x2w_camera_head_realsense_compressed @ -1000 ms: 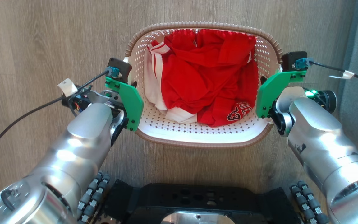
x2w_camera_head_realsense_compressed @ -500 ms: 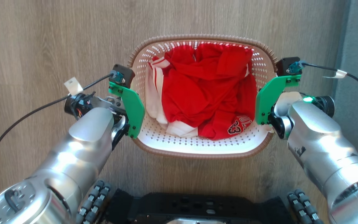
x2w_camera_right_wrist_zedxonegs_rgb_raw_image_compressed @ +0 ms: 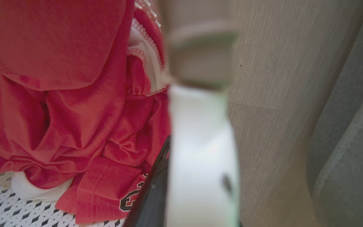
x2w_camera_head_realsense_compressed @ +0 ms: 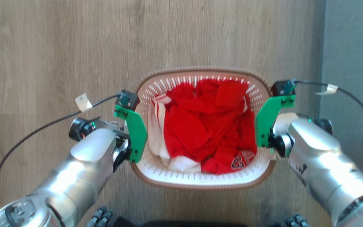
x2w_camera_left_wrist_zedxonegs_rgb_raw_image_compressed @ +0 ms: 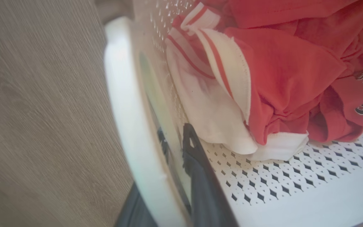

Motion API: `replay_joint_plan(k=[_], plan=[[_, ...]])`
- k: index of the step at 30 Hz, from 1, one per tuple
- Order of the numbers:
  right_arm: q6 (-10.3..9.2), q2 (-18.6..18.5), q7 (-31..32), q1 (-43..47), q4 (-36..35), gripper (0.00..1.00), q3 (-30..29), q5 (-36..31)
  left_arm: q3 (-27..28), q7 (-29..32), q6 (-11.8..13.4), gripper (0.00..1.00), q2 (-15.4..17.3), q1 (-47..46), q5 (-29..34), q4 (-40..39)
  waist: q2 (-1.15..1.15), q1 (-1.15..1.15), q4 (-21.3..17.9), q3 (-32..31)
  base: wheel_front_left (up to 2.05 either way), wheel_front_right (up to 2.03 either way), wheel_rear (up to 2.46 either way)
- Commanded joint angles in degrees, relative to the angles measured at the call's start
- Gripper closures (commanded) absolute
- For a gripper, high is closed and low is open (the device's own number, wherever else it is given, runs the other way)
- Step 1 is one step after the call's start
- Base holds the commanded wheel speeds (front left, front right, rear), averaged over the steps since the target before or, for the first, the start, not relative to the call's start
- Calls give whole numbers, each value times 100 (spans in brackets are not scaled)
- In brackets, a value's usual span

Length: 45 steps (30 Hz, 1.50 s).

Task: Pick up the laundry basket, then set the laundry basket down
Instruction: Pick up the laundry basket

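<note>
The laundry basket (x2w_camera_head_realsense_compressed: 200,186) is cream-white with lattice walls and a brown woven-look rim, and red-and-white clothes (x2w_camera_head_realsense_compressed: 206,126) are heaped inside. My left gripper (x2w_camera_head_realsense_compressed: 131,138) is shut on its left side handle (x2w_camera_left_wrist_zedxonegs_rgb_raw_image_compressed: 128,119); in the left wrist view one dark finger (x2w_camera_left_wrist_zedxonegs_rgb_raw_image_compressed: 197,164) lies inside the wall and the other outside the handle. My right gripper (x2w_camera_head_realsense_compressed: 265,132) is shut on the right side handle (x2w_camera_right_wrist_zedxonegs_rgb_raw_image_compressed: 200,151), with one dark finger (x2w_camera_right_wrist_zedxonegs_rgb_raw_image_compressed: 154,179) showing inside by the clothes. Green brackets hide the fingertips in the head view. Whether the basket touches the floor I cannot tell.
Wood-look floor (x2w_camera_head_realsense_compressed: 58,47) runs all around the basket. A grey strip (x2w_camera_head_realsense_compressed: 351,63) borders the floor on the right, close to my right arm. My base's wheels (x2w_camera_head_realsense_compressed: 101,217) peek in at the bottom edge. Black cables (x2w_camera_head_realsense_compressed: 36,132) trail from both wrists.
The whole head picture has shifted, so the camera has moved: floor, basket and arms sit lower and look smaller, and my base has nearly left the view. Both grips on the handles are unchanged.
</note>
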Motion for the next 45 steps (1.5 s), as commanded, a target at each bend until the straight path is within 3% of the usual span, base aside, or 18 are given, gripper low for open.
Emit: replay_joint_plan(k=[1, 9, 13, 22, 38, 45], plan=[[40, 192, 54, 290, -188, 100, 182, 9, -73, 59, -86, 100, 113, 92, 16, -168, 0, 0, -38, -332, 0, 0, 0], [40, 207, 521, 603, -368, 100, 562, 212, -144, 540, -86, 100, 458, 400, -62, -565, 0, 0, -71, -1100, 0, 0, 0], [40, 195, 797, 779, -438, 100, 682, 375, -154, 577, -86, 100, 555, 511, 181, -611, 0, 0, -29, -1470, 0, 0, 0], [40, 126, 1378, 1037, -715, 100, 1034, 612, -158, 1172, -86, 100, 923, 883, 161, -1416, 0, 0, 15, -2308, 0, 0, 0], [40, -235, 1883, 1354, -1494, 100, 1287, 943, -159, 2194, -87, 100, 1513, 1276, -97, -3009, 0, 0, 136, -3291, 0, 0, 0], [40, -230, 2007, 1536, -1558, 100, 1210, 950, -159, 2506, -87, 100, 1577, 1506, 38, -3340, 0, 0, 162, -3502, 0, 0, 0]])
